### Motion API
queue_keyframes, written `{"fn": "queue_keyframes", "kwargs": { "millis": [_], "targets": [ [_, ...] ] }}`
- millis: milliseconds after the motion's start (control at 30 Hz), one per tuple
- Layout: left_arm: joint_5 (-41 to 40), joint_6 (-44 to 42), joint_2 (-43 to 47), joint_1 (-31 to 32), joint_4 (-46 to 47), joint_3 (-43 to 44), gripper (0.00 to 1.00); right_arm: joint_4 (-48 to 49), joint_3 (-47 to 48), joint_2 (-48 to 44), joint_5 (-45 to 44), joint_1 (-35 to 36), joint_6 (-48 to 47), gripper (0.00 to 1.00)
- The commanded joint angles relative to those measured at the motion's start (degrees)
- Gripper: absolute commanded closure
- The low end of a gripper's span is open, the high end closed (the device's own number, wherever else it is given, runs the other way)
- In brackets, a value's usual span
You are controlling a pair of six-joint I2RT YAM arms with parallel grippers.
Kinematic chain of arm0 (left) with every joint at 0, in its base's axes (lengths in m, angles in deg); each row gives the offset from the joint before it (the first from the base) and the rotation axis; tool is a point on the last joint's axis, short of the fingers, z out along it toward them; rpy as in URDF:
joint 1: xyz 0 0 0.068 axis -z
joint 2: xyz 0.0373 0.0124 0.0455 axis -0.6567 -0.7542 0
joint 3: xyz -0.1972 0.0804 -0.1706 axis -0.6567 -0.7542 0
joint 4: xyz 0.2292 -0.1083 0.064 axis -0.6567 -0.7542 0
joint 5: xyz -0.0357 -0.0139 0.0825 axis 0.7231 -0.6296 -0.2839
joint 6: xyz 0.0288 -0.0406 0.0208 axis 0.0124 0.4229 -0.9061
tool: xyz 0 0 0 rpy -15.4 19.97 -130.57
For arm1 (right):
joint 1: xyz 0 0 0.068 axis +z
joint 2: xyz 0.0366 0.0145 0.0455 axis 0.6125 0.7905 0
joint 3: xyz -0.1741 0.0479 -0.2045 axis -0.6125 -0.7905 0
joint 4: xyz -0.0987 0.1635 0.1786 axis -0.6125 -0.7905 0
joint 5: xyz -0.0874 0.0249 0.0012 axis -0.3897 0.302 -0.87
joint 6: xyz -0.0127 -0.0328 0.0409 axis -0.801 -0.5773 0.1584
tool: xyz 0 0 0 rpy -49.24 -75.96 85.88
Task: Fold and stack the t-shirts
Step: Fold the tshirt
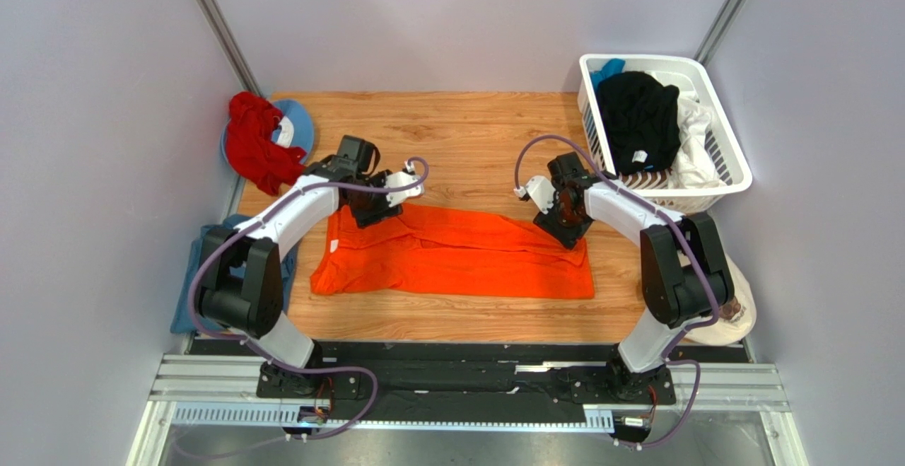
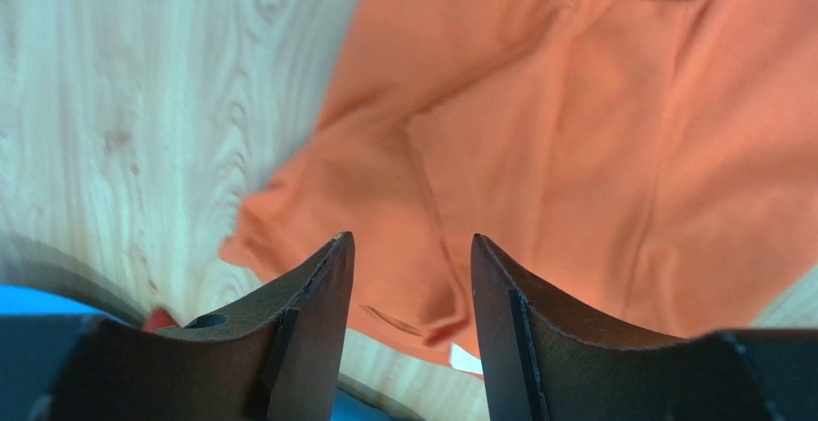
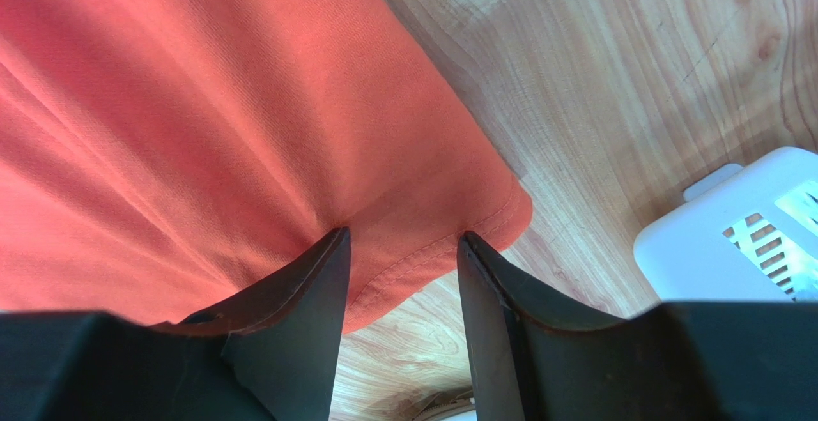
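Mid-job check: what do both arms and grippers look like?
The left arm and right arm: white link shells, black joints, a lilac cable looping at each wrist. The left gripper and right gripper: dark, flat, tapered fingers with scuffed edges.

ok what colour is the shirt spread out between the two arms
The t-shirt is bright orange, clearest in the top external view.

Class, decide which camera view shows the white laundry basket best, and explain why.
The top external view: the white laundry basket shows whole there, rim and slotted walls, at the far right. The right wrist view catches only one corner of it; the left wrist view shows none of it.
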Motion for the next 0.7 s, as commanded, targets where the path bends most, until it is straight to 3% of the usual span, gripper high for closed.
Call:
{"fn": "queue_keyframes", "kwargs": {
  "millis": [0, 233, 667],
  "targets": [
    [7.65, -4.15, -3.67, -1.56, -4.1, 6.36, 0.42, 2.18, -0.91, -1.76, -0.66, 0.22, -0.25, 0.51],
    [11.61, -5.74, -9.47, -2.09, -9.2, 13.39, 0.43, 3.15, -1.71, -1.32, -0.75, 0.13, -0.34, 0.51],
    [11.87, -6.26, -14.3, -2.09, -10.88, 15.68, 0.44, 3.42, -2.32, -1.76, -1.19, 0.13, -0.51, 0.52]
  ]
}}
